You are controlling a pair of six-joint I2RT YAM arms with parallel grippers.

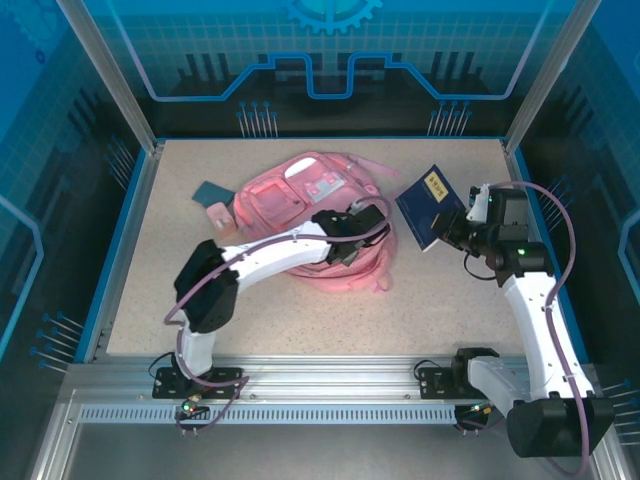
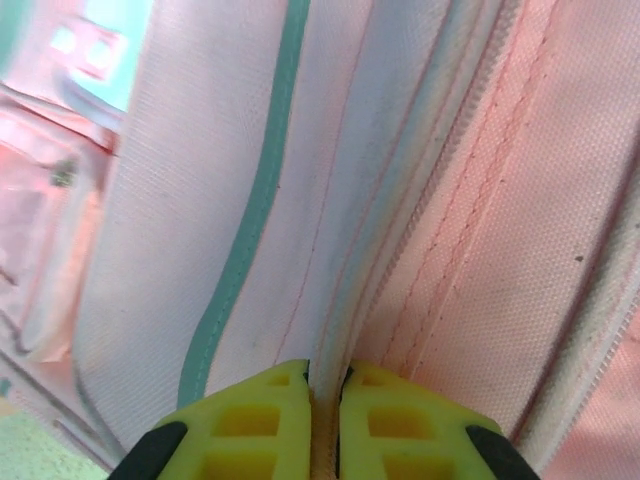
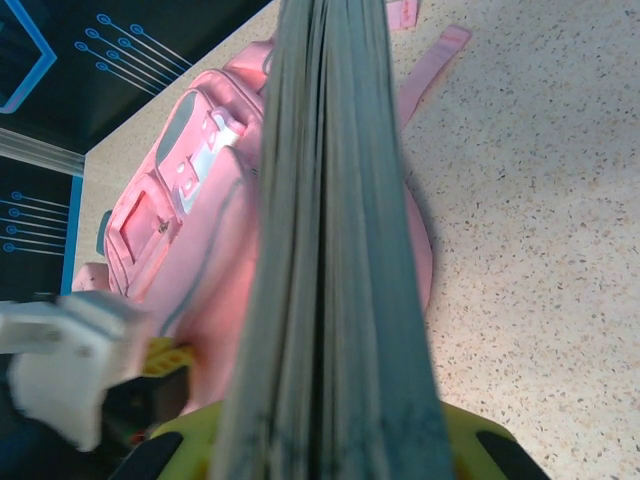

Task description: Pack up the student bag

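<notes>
Left end effector (image 2: 325,388) tight on student bag (image 2: 170,200), right (image 3: 335,448) on book (image 3: 325,200) (blue-walled speckled table (image 3: 530,200))

Tilted dark blue book (image 1: 432,205); flat teal item (image 1: 211,190) on table (image 1: 150,280).

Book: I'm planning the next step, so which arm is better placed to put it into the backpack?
Right: the right gripper holds the book beside the backpack; the left gripper pinches the backpack's zip edge.

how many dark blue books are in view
1. One book is gripped by the right end effector, right of the student bag. A teal item lies flat on the table left of the bag. Other books may be hidden inside it.
</notes>
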